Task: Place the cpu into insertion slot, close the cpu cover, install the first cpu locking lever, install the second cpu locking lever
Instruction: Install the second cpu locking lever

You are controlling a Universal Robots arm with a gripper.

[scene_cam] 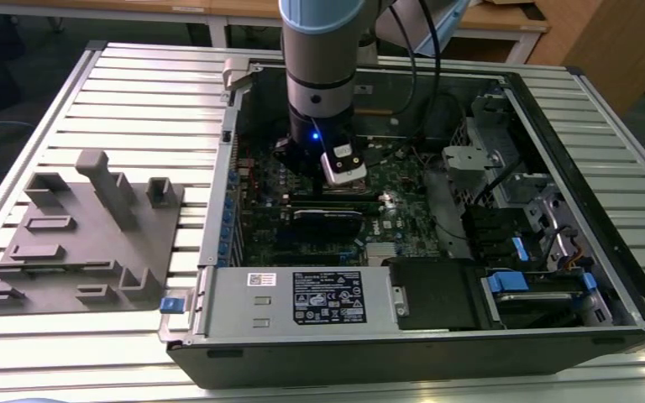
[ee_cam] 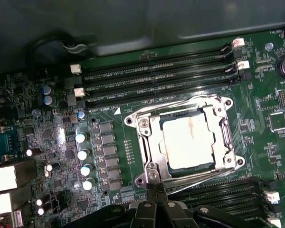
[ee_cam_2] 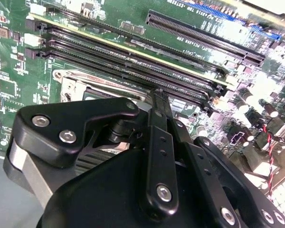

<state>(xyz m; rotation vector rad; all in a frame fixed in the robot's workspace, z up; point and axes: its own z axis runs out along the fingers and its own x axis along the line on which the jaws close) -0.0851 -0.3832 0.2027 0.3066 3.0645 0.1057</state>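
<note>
The cpu (ee_cam: 192, 141), a pale silvery square, lies flat in the insertion slot (ee_cam: 141, 124) on the green board. The cpu cover (ee_cam: 152, 154), a silvery frame, lies down around it, and the chip shows through its window. Thin metal locking levers run along the slot's edges, one (ee_cam: 204, 175) on the side nearest my fingers. My gripper (ee_cam: 155, 190) is shut, its black tips together just at the slot's near corner, with nothing seen between them. In the second wrist view the gripper (ee_cam_2: 156, 95) points down beside the slot's silvery frame (ee_cam_2: 73, 85). The exterior view shows the gripper (scene_cam: 320, 185) deep inside the computer case.
Long black memory slots (ee_cam: 156, 76) flank the socket on both sides. Capacitors (ee_cam: 83, 152) stand beside it. The case walls (scene_cam: 224, 168) surround the board, with a power supply (scene_cam: 300, 294) in front and drive bays (scene_cam: 524, 277) on the exterior view's right. A grey fixture (scene_cam: 87, 235) sits on the table.
</note>
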